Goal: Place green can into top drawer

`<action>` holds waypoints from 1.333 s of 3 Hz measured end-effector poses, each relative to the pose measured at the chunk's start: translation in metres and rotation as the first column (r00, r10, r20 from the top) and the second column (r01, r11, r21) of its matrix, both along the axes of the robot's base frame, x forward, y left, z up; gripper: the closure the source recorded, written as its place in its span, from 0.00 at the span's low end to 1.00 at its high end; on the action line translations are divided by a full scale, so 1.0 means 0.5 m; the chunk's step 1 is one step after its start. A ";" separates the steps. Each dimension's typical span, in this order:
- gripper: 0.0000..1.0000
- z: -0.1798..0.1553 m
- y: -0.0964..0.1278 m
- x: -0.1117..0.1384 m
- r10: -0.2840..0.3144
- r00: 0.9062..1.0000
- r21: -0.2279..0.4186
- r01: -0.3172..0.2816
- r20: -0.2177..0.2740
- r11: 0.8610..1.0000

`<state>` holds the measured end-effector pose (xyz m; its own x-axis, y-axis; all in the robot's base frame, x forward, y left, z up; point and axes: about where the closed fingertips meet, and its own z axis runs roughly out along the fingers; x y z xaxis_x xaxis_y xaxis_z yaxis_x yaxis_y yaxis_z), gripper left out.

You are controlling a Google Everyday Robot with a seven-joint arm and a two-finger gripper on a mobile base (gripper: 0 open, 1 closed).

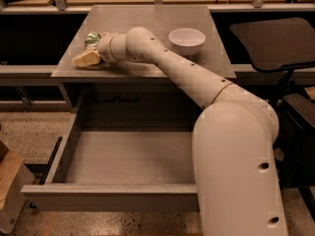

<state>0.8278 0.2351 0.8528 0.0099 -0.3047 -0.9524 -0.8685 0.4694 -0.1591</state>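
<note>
The green can (91, 37) lies on the left part of the grey cabinet top (147, 21), near its left edge. My gripper (88, 51) is right at the can, low over the top, with its tan tip just in front of the can and partly hiding it. It does not hold the can yet. The top drawer (113, 198) is pulled out wide below the cabinet top, and nothing shows inside it. My arm reaches from the lower right across the drawer's right side to the can.
A white bowl (187, 37) stands on the cabinet top right of my arm. A black chair (275, 41) is at the right. A cardboard box (9, 191) sits on the floor by the drawer's left front corner.
</note>
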 end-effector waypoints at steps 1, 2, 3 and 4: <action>0.41 0.010 0.006 -0.001 0.000 1.000 -0.017 0.000 0.019 1.000; 0.65 0.015 0.007 0.000 -0.001 1.000 -0.030 0.002 0.030 1.000; 0.87 0.021 -0.009 -0.007 -0.006 0.999 -0.046 0.008 0.038 0.999; 1.00 0.043 -0.050 -0.033 0.035 0.999 -0.063 -0.032 0.040 0.997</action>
<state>0.8111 0.2102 0.8741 0.0595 -0.3627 -0.9300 -0.8759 0.4279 -0.2229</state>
